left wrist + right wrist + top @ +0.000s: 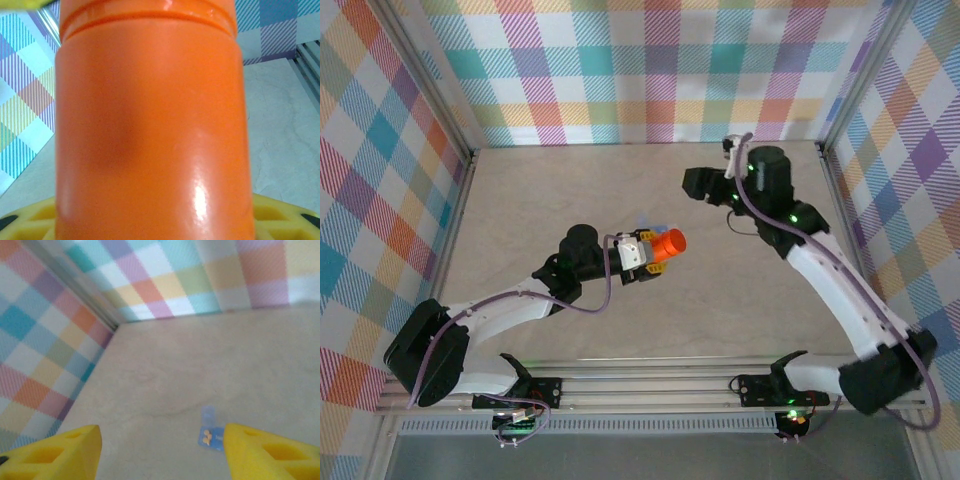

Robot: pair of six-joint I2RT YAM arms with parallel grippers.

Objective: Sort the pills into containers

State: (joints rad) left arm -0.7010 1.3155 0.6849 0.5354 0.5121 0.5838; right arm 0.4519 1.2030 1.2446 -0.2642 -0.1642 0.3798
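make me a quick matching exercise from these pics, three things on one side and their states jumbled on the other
Things:
1. orange bottle
2. blue box
3. right gripper

States:
A. jaws apart, nothing between them
B. held by the left gripper
C. lying flat on the table

Pairs: 1-B, 2-C, 3-A

Bottle (150, 125) solid orange, glossy. R finger pads (65, 452) yellow. Box (216, 444) transl. blue; pills (208, 437) orange-yel. Walls (650, 60) pastel plaid. Table (550, 200) beige, faintly marbled.
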